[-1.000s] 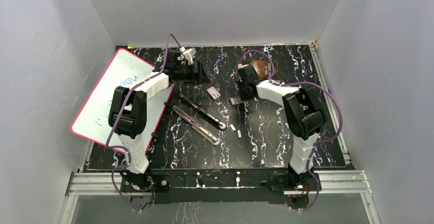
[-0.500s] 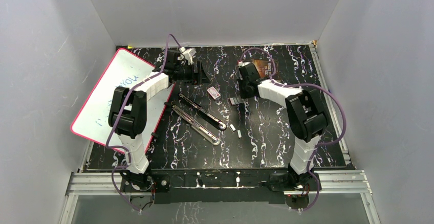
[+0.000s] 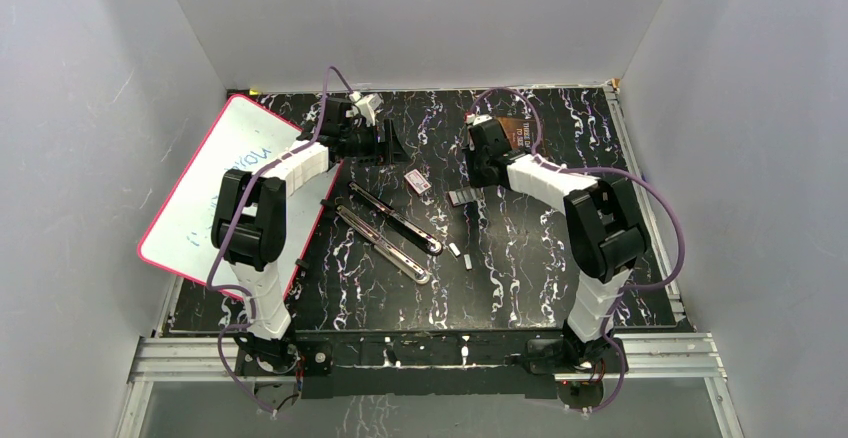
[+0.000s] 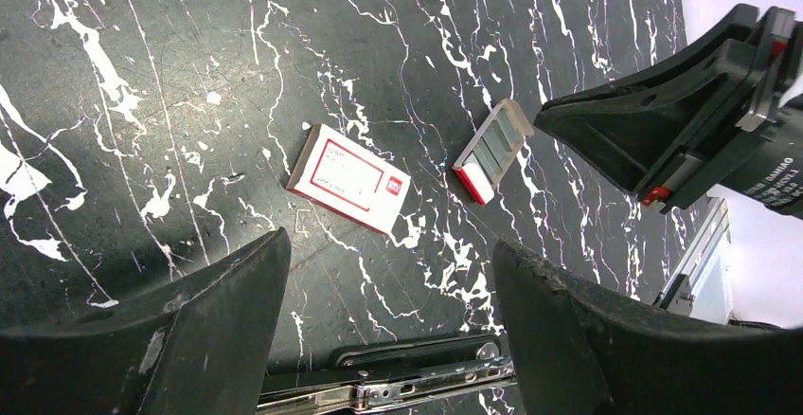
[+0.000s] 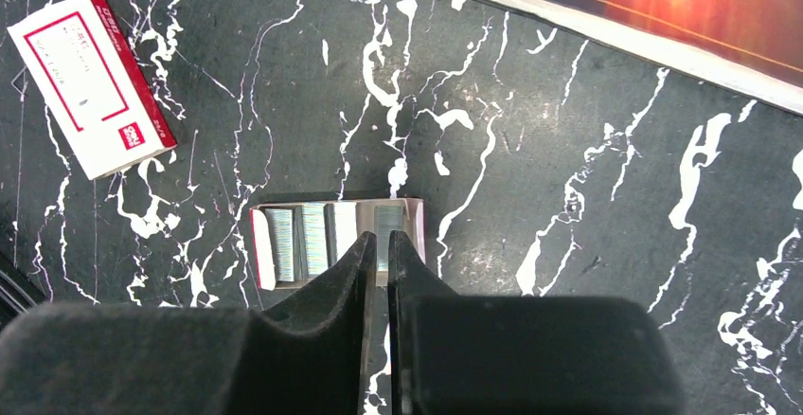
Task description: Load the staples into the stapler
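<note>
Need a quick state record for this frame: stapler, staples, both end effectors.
stapler: opened out flat, mid-table
staple tray: out of its sleeve, strips inside
box sleeve: lying flat, apart from the tray
loose staples: two short strips on the table right of the stapler
left end effector: open, empty, above the sleeve
right end effector: jaws almost together, over the tray's edge; no strip seen between them

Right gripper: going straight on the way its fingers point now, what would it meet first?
Most likely the open tray of staples, which lies directly beyond the tips of the right gripper and is partly hidden behind them. How far the tips are from the tray cannot be judged from the wrist view.
</note>
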Action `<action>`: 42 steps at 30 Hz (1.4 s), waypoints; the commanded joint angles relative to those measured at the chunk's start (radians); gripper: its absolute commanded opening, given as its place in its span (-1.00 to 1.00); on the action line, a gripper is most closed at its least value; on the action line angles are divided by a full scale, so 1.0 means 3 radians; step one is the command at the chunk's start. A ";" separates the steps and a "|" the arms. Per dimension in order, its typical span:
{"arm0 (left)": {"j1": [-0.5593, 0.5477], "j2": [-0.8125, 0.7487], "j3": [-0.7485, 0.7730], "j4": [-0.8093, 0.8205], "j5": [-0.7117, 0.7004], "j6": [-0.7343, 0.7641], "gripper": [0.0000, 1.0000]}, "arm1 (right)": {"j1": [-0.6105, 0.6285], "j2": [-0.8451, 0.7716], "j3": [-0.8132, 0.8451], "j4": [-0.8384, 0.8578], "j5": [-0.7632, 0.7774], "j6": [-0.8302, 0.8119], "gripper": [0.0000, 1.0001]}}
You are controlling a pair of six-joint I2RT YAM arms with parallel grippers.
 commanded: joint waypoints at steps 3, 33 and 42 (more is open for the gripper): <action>0.0020 -0.0236 0.0014 -0.0033 0.0058 0.0029 0.53 | -0.0019 0.0125 0.0143 0.0017 -0.0110 -0.0009 -0.55; 0.0038 -0.0226 0.0013 -0.0028 0.0071 0.0019 0.53 | -0.0010 0.0198 0.0250 -0.0017 -0.0171 -0.0015 -0.51; 0.0036 -0.0233 0.0013 -0.0027 0.0075 0.0014 0.53 | 0.0006 0.0164 0.0265 -0.0035 -0.0212 -0.0014 -0.35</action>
